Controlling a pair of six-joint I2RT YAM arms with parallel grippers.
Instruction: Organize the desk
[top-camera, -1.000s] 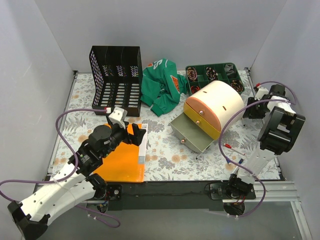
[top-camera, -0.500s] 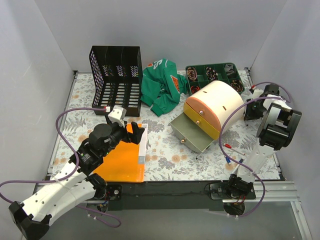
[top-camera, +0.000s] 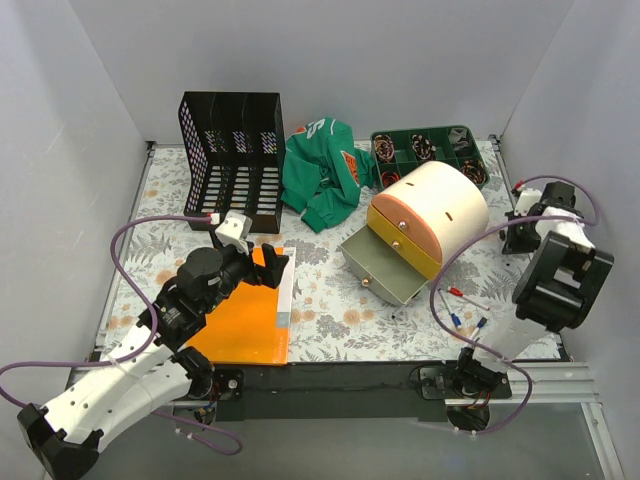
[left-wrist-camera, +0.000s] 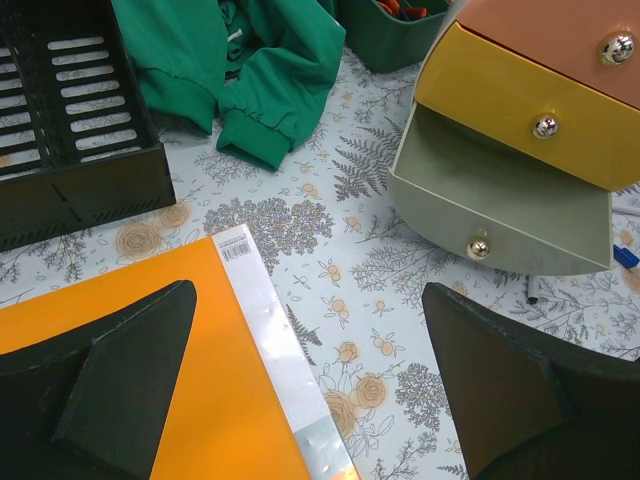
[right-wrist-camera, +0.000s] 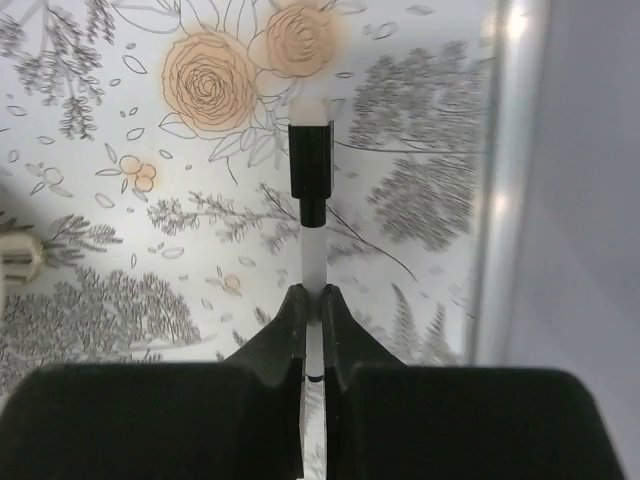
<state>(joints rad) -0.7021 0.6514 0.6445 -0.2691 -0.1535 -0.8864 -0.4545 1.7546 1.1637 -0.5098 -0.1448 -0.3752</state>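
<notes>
The desk (top-camera: 330, 300) has a white cover with grey ferns and orange flowers. My left gripper (top-camera: 277, 268) is open and empty. It hovers high over the right edge of a flat orange folder (top-camera: 245, 315) at the front left. In the left wrist view the left gripper (left-wrist-camera: 308, 300) straddles the white spine strip of the folder (left-wrist-camera: 130, 340). My right gripper (top-camera: 513, 238) is near the desk's right edge. In the right wrist view the right gripper (right-wrist-camera: 312, 295) is shut on a white marker with a black cap (right-wrist-camera: 310, 160), held just above the cover.
A black file rack (top-camera: 232, 160) stands at the back left, beside a crumpled green garment (top-camera: 322, 170). A green compartment tray (top-camera: 430, 150) is at the back right. A pink, yellow and grey drawer unit (top-camera: 420, 215) has its bottom drawer (top-camera: 380, 268) open. Loose pens (top-camera: 465, 310) lie front right. A metal rail (right-wrist-camera: 500, 180) borders the right side.
My right arm has shifted right and toward the near side, its wrist turning, with the marker in the jaws. The left arm has barely moved.
</notes>
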